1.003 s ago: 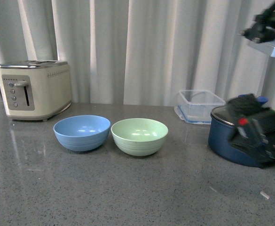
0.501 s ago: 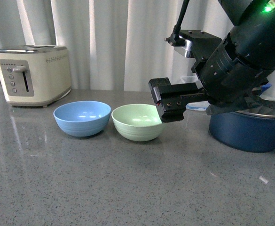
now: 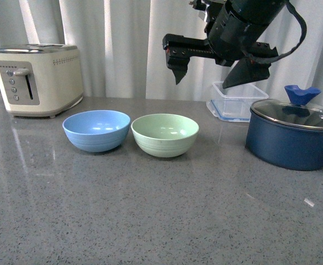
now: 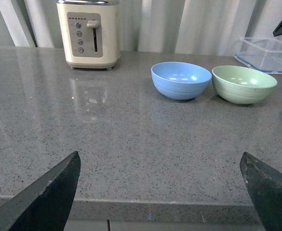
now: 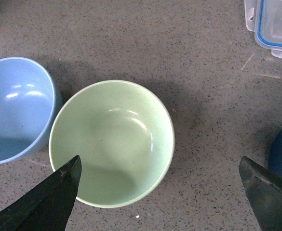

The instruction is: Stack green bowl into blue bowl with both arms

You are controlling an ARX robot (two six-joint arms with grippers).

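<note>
Grey speckled stone counter [image 3: 150,221], white curtains behind. The green bowl [image 3: 165,134] stands upright and empty at centre, just right of the blue bowl [image 3: 96,130]; their rims are very close, and I cannot tell whether they touch. Both sit directly on the counter, unstacked. The right gripper [image 3: 201,84] hangs in the air well above the green bowl and slightly to its right, fingers spread wide and holding nothing, tips pointing down. In the right wrist view the gripper [image 5: 160,163] looks straight down on the green bowl [image 5: 112,143], whose rim lies between the two dark fingers, closer to one of them; it probably sits off the gripper's centre line, though the angle makes this hard to fix. The blue bowl [image 5: 15,110] shows at the picture edge, beside the green one. The left gripper [image 4: 160,155] is low at the near edge of the counter, fingers wide apart and empty; both bowls lie far from it, the blue bowl [image 4: 181,80] left of the green bowl [image 4: 244,83]. Cream toaster [image 3: 37,79] at far left. Clear container [image 3: 236,102] at far right; navy pot [image 3: 288,141] with glass lid nearer, right of the green bowl.
</note>
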